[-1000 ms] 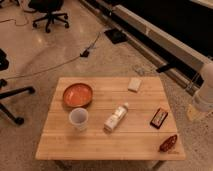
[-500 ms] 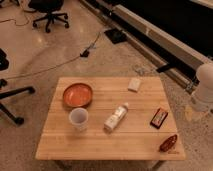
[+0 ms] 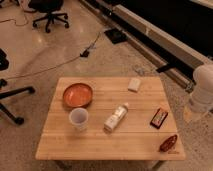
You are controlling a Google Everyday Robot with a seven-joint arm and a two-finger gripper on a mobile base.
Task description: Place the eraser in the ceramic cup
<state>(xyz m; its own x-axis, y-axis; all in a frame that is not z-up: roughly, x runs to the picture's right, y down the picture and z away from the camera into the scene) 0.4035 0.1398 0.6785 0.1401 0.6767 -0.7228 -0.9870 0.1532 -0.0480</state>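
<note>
White robot arm has edged slightly further into view over the last second, far to the right of the small plain white ceramic cup and past the edge of the light wooden table. The gripper hangs at its low end, and I can't tell whether it's apart or together. Small white rectangular eraser hasn't moved: it lies flat on the table, well apart from the cup, behind it and to its right, so this looks like early approach only, with reach, grasp and drop into the cup all still to do.
</note>
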